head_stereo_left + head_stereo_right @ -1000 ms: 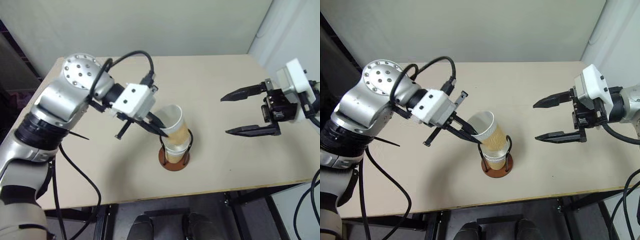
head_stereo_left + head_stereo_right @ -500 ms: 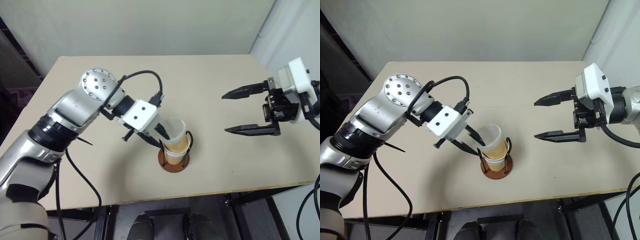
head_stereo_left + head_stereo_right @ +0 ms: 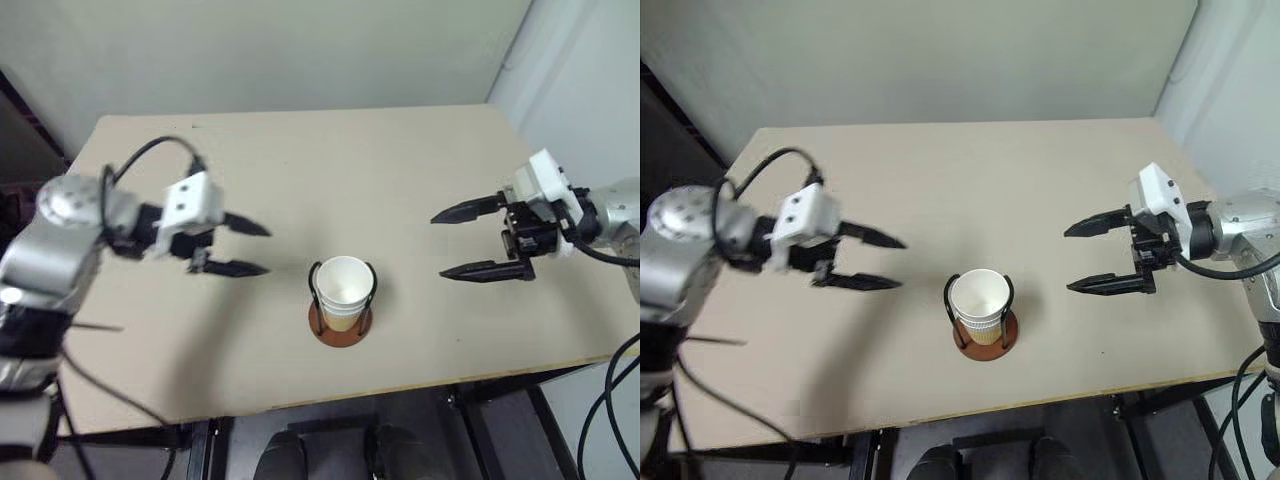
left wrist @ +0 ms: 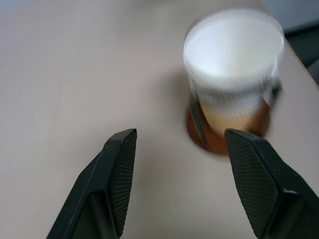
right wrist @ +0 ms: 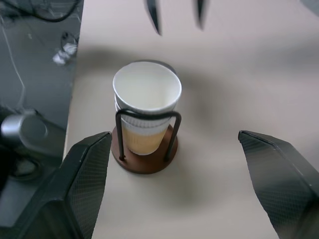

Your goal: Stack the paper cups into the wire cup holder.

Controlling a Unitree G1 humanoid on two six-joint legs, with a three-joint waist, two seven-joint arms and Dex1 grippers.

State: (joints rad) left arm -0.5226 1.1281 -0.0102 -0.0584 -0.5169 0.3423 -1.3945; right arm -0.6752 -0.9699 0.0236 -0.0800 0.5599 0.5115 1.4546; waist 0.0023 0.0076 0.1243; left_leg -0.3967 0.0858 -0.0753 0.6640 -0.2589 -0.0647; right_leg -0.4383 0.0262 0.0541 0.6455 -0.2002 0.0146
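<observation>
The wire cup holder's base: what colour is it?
Reddish-brown base, clearest in the right wrist view.

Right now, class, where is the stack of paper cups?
The paper cups sit nested in the wire cup holder near the table's front edge, between both open claws.

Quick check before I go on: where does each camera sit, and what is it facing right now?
Head pair: above, looking down on table, stacked cups in holder, left gripper, right gripper.
Left wrist: along own fingers toward cups.
Right wrist: along own fingers at cups, left gripper beyond.
All share cups and holder.
</observation>
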